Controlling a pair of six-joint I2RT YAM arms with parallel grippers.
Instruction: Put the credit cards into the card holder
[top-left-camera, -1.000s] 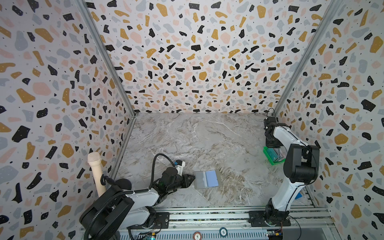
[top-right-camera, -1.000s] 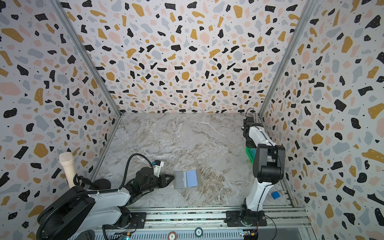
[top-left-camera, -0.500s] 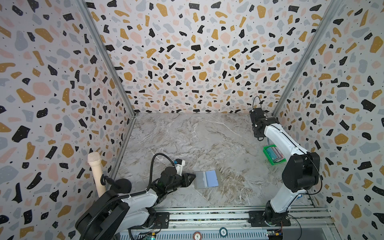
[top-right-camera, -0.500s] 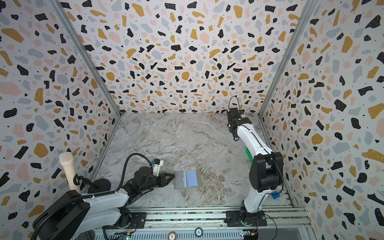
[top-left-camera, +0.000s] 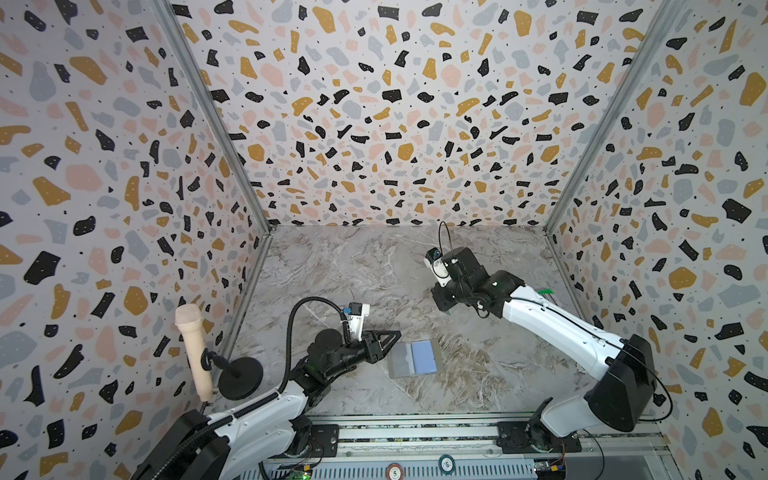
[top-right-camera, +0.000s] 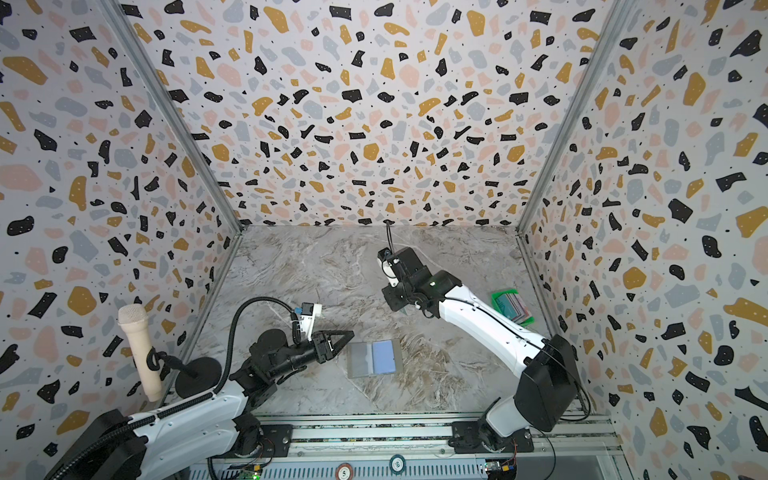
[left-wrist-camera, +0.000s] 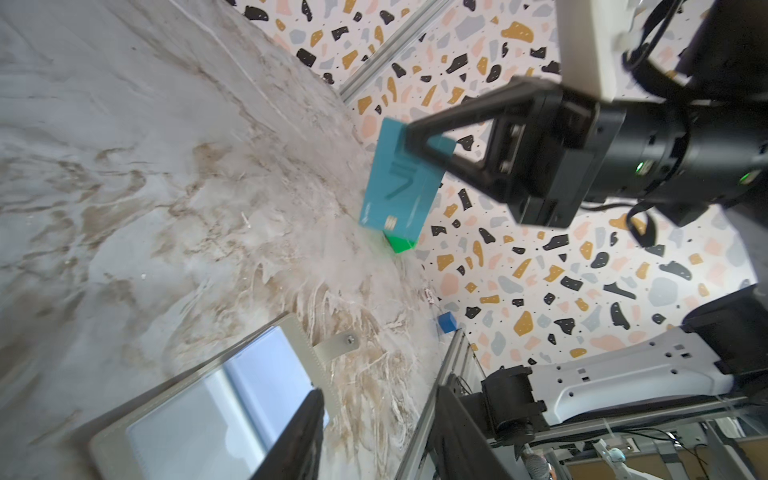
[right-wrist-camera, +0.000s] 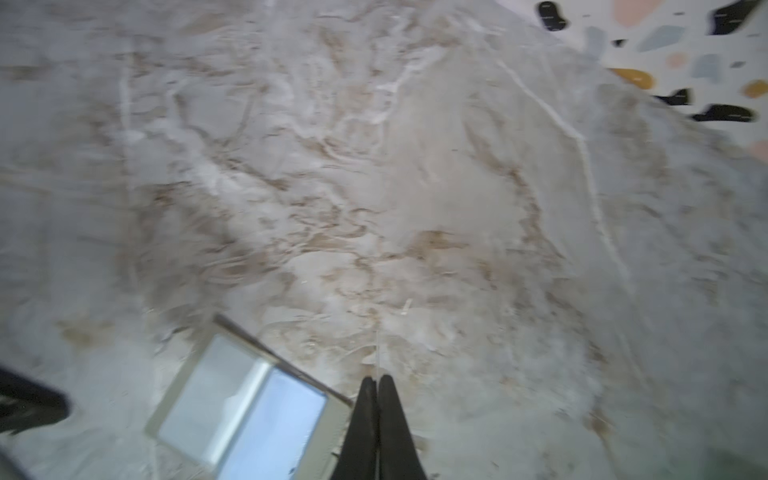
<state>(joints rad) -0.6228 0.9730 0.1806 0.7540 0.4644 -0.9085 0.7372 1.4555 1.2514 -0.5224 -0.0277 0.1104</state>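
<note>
The card holder (top-left-camera: 413, 359) lies open on the marble table, a light blue card (top-left-camera: 423, 358) in its right pocket. My left gripper (top-left-camera: 392, 343) hovers low at its left edge, open and empty; the left wrist view shows its fingers (left-wrist-camera: 299, 436) spread over the holder (left-wrist-camera: 187, 419). My right gripper (top-left-camera: 446, 309) hangs above mid-table, behind the holder, shut on a teal credit card (left-wrist-camera: 399, 187). In the right wrist view the card is only a thin edge (right-wrist-camera: 378, 353) beyond the shut fingertips (right-wrist-camera: 368, 390). More credit cards lie in the green tray (top-right-camera: 496, 297).
The green tray sits by the right wall, mostly behind the right arm in a top view (top-left-camera: 544, 292). A microphone on a round stand (top-left-camera: 193, 349) is at the left wall. A small blue cube (left-wrist-camera: 446, 322) lies near the front rail (top-left-camera: 415, 432).
My right arm has swung from the green tray by the right wall to above mid-table, carrying the teal card. My left gripper's jaws have spread wider beside the holder.
</note>
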